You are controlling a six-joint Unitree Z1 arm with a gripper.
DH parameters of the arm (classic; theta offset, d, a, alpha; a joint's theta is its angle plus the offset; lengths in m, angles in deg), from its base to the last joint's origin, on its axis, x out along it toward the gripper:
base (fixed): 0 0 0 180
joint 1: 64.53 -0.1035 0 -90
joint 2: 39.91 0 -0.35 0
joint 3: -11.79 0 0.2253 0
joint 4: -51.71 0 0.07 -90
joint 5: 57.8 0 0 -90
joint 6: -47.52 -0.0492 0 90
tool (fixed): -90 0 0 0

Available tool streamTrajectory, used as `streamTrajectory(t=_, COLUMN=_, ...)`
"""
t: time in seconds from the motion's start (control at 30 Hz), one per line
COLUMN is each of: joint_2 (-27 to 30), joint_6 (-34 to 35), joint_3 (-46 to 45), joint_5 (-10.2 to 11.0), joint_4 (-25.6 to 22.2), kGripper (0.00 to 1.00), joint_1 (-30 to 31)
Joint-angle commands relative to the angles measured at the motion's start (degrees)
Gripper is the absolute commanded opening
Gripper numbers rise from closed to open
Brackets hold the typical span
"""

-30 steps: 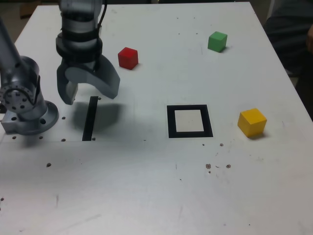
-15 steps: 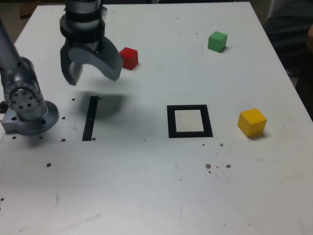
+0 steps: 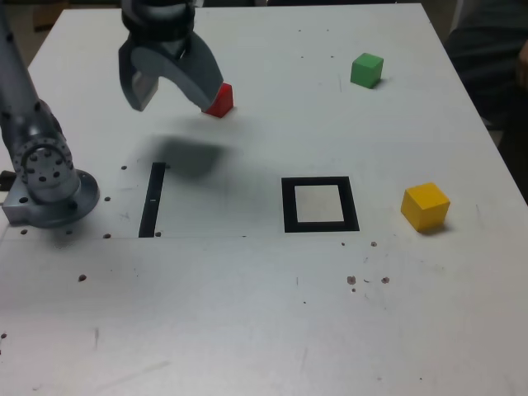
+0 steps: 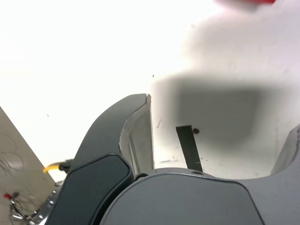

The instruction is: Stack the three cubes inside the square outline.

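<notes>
Exterior view: gripper (image 3: 173,97) at upper left of frame, raised above the table (image 3: 247,313), jaws spread wide, nothing between them. Red cube (image 3: 220,101) upper left too, partly hidden behind one gripper finger; can't really tell from here how near the two are. Green cube (image 3: 367,70) upper right. Yellow cube (image 3: 426,207) right side, around mid-height. Square outline (image 3: 320,205), black with white middle, just right of centre, no cube in it. Black strip (image 3: 153,200) at left, beside the arm base (image 3: 54,202). All three cubes apart, none stacked. Wrist view: wide jaws, strip showing between them, bit of red at the top edge. No brand, label or writing readable in either view.
</notes>
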Motion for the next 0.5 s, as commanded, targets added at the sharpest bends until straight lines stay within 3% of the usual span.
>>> streamTrajectory(t=0.0, joint_2=-1.1, joint_6=-1.4, joint_3=1.2, joint_5=0.6, joint_4=-0.4, kGripper=1.00, joint_1=-0.6)
streamTrajectory(t=0.3, joint_2=-3.1, joint_6=-7.8, joint_3=4.2, joint_5=3.5, joint_4=0.3, kGripper=1.00, joint_1=-2.4)
streamTrajectory(t=0.47, joint_2=-4.9, joint_6=-10.5, joint_3=5.9, joint_5=4.2, joint_4=0.5, kGripper=0.99, joint_1=-4.4)
